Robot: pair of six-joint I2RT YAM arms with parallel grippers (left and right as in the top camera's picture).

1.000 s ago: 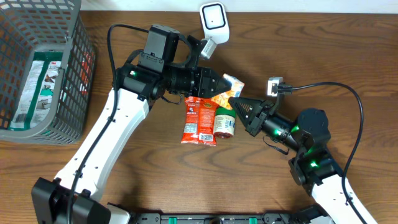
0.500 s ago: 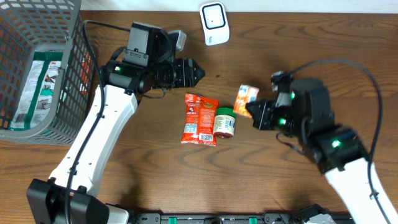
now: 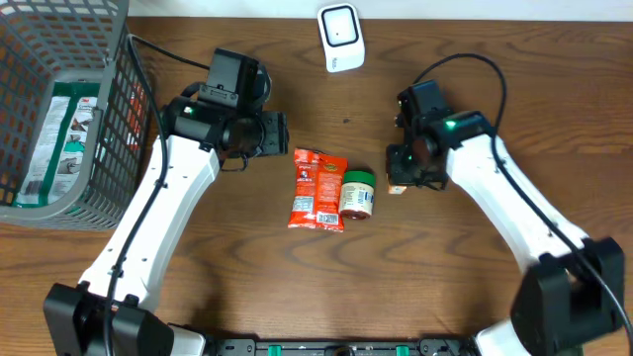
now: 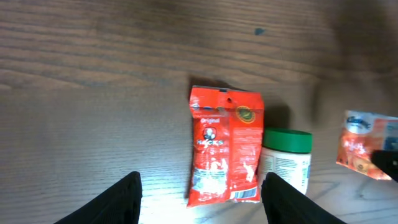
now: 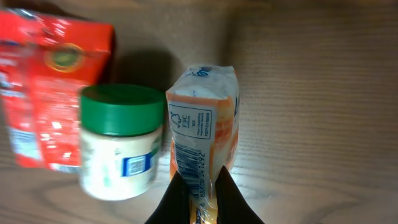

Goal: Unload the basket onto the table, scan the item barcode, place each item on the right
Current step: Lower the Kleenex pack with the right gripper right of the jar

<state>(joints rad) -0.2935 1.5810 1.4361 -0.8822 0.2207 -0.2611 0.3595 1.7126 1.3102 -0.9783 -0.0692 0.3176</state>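
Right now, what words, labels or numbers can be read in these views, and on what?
"FSC", with a tree mark: white panel of the orange pack, above its barcode.
Barcode digits there: partly behind the right fingers, too small to trust.
Red pouch: print blurred.
Green-lidded jar: label blurred.
Scanner: no text visible.

In the overhead view, a pouch lies on the counter at mid-frame. A jar lies on its side just beside the pouch's right edge. A packet sits just right of the jar. The scanner stands at top centre, well behind them. A basket fills the upper left, with a flat pack inside it.
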